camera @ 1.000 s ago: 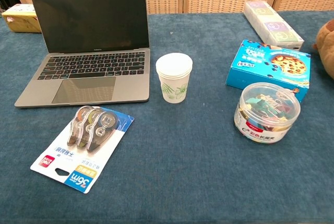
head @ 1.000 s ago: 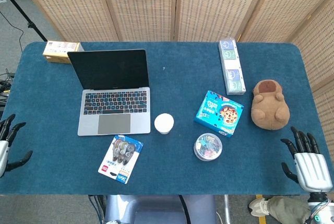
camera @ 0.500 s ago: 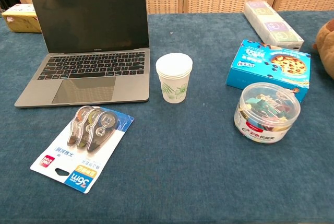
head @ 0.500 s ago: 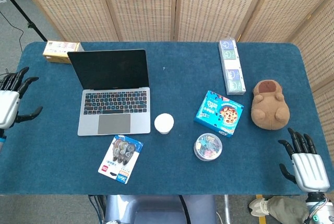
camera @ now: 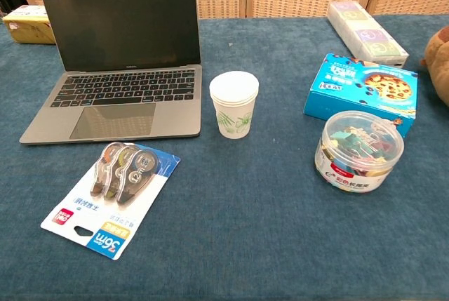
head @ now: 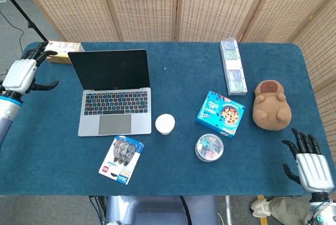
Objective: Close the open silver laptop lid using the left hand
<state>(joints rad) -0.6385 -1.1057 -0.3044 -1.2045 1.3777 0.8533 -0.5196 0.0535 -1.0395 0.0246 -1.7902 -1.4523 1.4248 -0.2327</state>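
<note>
The silver laptop [head: 114, 104] [camera: 119, 69] stands open on the left half of the blue table, its dark screen [head: 110, 69] upright and facing me. My left hand [head: 23, 73] hovers at the table's far left edge, left of the screen and apart from it, fingers spread and holding nothing. My right hand [head: 311, 166] is at the near right corner, fingers spread, empty. Neither hand shows in the chest view.
A yellow box [head: 62, 52] lies behind the laptop's left corner, close to my left hand. Paper cups [head: 165, 124], a correction tape pack [head: 122, 159], a clip tub [head: 209, 147], a blue cookie box [head: 220, 114], a long box [head: 232, 66] and a plush capybara [head: 271, 105] lie to the right.
My left hand has risen from the near left edge and moved far back along the table's left side, level with the laptop screen. The right hand barely shifted. The laptop is unchanged.
</note>
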